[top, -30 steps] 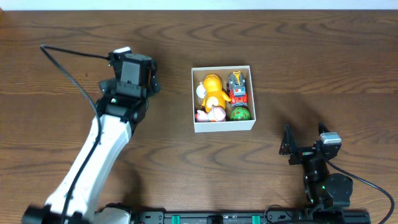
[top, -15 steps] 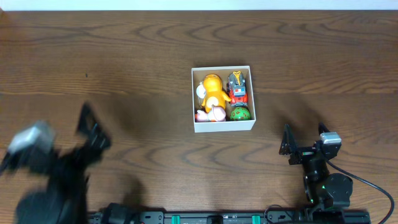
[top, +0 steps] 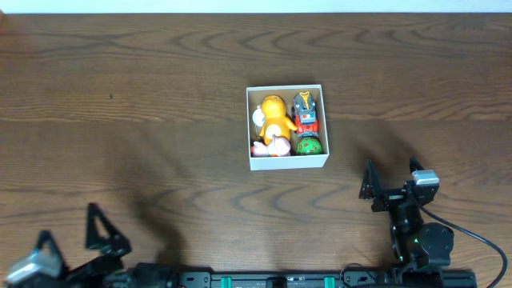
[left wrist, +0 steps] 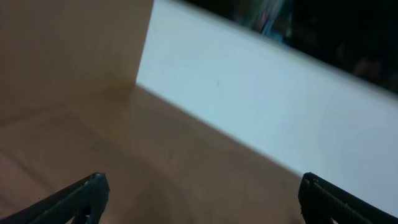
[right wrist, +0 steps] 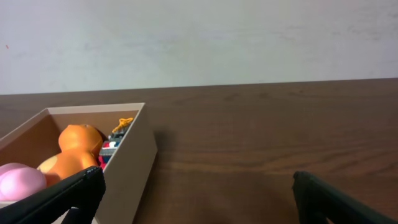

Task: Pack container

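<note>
The left arm has pulled away: a second ago it reached over the table (top: 160, 80) in the upper left-centre of the overhead view, just beside the container (top: 288, 163). Now the left gripper (top: 70, 228) sits in the bottom left corner, well apart from the box. Its jaws are spread wide with nothing between them, which the left wrist view confirms, its fingertips at the two lower corners and only bare surface between. The right gripper (top: 392, 178) has not moved from the lower right of the overhead view; its jaws also stand wide and hold nothing. The container has stayed just right of centre. Inside it lie an orange figure (top: 274, 116), a pink toy (top: 272, 146), a red truck (top: 306, 114) and a green ball (top: 309, 146), in the same places as before. No loose toys show on the table in the overhead view. With both arms drawn back near the bottom edge and nothing held, the packing looks finished.
</note>
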You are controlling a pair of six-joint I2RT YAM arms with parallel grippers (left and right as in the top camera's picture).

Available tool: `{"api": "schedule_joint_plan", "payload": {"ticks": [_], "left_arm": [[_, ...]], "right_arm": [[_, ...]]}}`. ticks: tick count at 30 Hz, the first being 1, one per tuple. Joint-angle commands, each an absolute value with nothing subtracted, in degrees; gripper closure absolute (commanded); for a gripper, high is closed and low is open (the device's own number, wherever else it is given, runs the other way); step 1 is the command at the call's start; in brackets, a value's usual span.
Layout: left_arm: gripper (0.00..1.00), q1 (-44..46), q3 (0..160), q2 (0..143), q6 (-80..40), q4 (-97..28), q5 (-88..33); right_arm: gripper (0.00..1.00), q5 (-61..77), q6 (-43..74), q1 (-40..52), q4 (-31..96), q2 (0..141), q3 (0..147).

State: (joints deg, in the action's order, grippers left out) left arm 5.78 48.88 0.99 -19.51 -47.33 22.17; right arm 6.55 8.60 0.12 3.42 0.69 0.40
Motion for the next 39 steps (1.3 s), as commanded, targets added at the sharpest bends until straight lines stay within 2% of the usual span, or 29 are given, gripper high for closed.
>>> {"api": "schedule_joint_plan", "payload": {"ticks": [1, 17, 33, 39], "left_arm": [[0.02, 4.62, 43.13, 0.25, -23.35, -46.61, 19.9], [0.02, 4.03, 7.97, 0.12, -25.82, -13.15, 19.51], [0.02, 4.03, 3.84, 0.12, -21.52, -11.4, 19.53], [0.02, 2.92, 1.56, 0.12, -19.84, -5.48, 16.8]], "right_arm": [[0.01, 6.22, 9.39, -0.47, 3.66, 0.34, 0.32], [0.01, 6.22, 9.39, -0.47, 3.66, 0.34, 0.32], [0.01, 6.22, 9.39, -0.47, 3.66, 0.34, 0.32], [0.01, 6.22, 9.39, -0.47, 3.66, 0.34, 0.32]]}}
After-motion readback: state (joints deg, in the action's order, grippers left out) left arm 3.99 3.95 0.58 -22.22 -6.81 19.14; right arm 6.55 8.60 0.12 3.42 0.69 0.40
